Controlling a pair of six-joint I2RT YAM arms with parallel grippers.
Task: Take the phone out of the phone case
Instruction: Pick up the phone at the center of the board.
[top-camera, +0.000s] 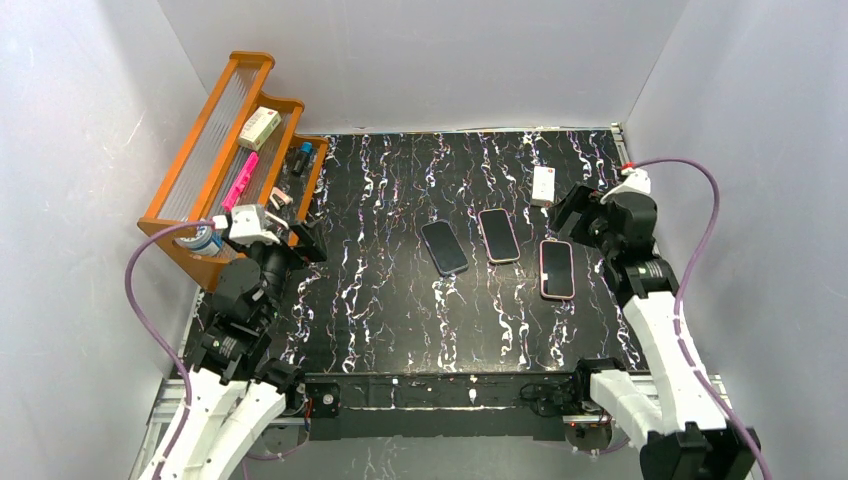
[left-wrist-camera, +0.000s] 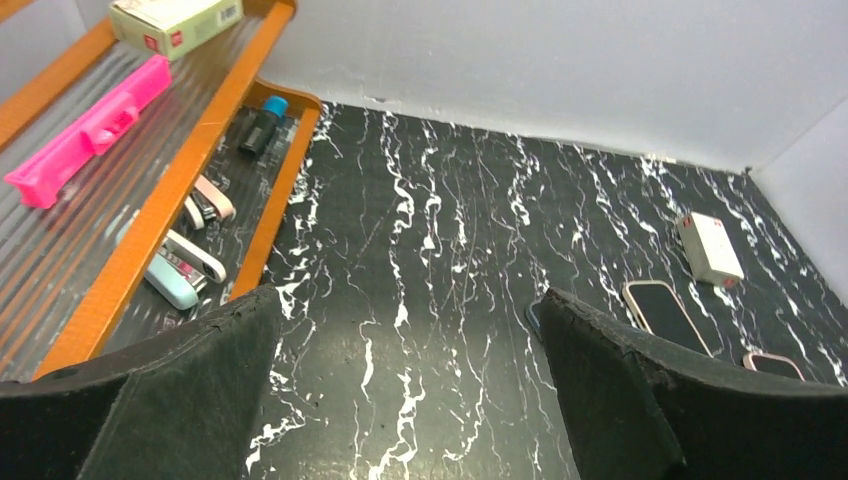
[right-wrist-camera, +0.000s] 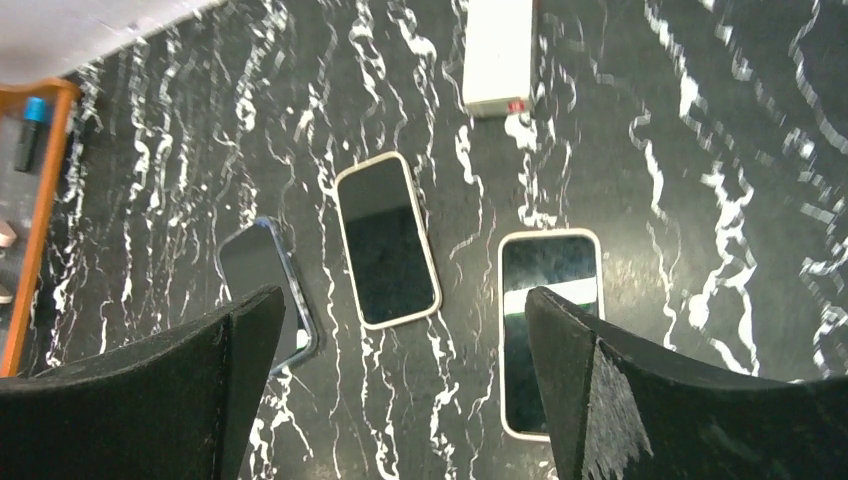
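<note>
Three cased phones lie flat, screens up, on the black white-veined table, in a row from centre toward 3 o'clock: black smartphone in a dark blue case, black smartphone in a cream-rimmed case, black smartphone in a pink-rimmed case. They're spaced apart, so there's finger room round each. Can't tell which is the target. My right gripper hangs over them at 1 o'clock of the pink-rimmed one, jaws spread wide and empty; staged to pick, I'd judge. My left gripper, equally wide and empty, sits at 9 o'clock by the orange wooden rack, probably to brace the case. Small white box at 2 o'clock, out of the way.
</note>
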